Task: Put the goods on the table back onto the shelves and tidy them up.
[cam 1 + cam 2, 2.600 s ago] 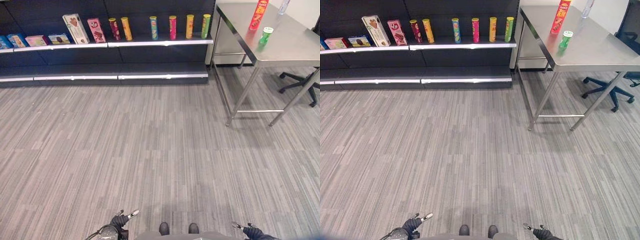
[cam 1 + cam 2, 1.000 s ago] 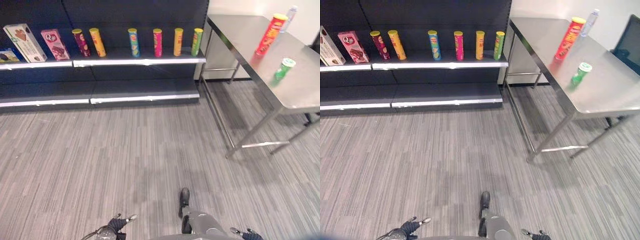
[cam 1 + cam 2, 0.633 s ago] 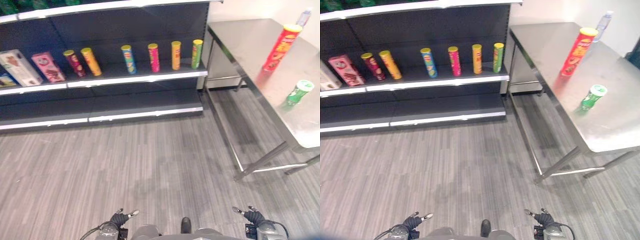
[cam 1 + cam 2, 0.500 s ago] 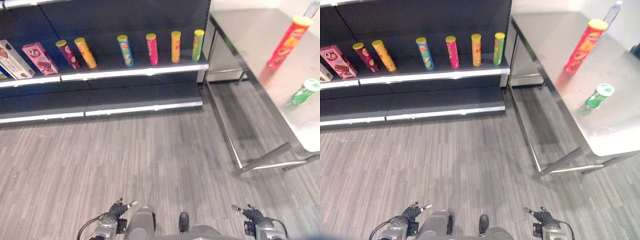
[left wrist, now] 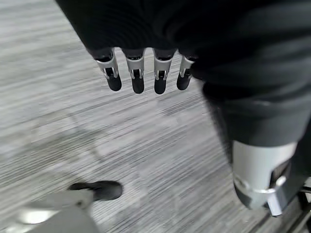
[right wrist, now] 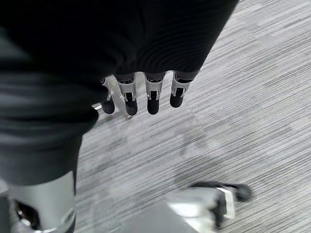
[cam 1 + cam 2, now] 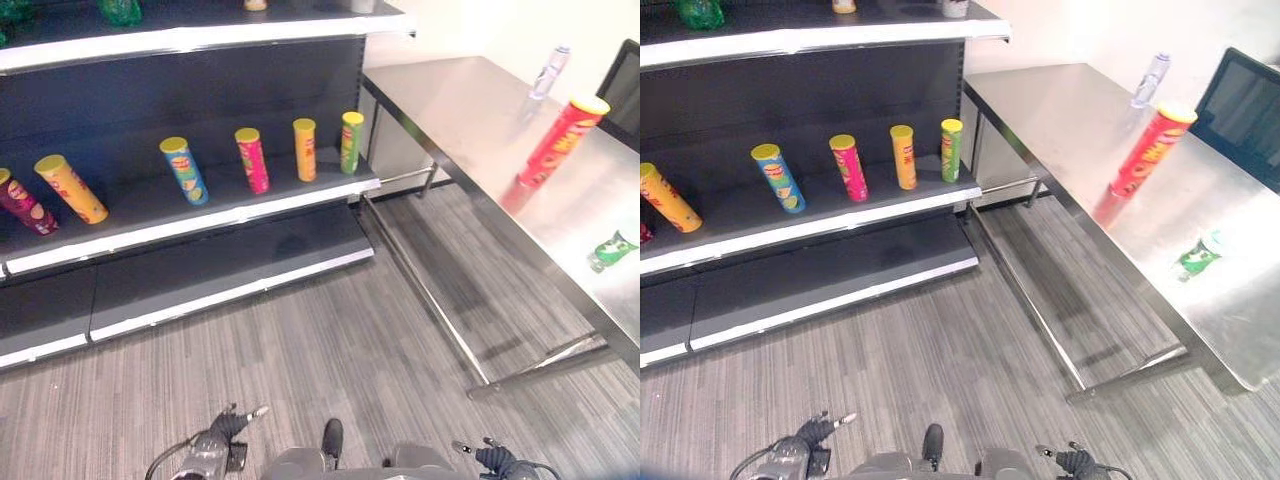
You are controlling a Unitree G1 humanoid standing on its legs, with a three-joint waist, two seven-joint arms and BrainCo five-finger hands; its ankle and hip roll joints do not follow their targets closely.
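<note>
Red can point(image 7: 558, 145) and green can point(image 7: 611, 250) on steel table point(image 7: 470, 110); shelf point(image 7: 200, 215) holds cans.

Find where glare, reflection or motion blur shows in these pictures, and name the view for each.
Left eye view: the steel table is washed pale by glare and mirrors the tall red can; the small green can looks smeared. Right eye view: the shelf edge shines white. Both wrist views: the floor is streaked by motion blur.
</note>
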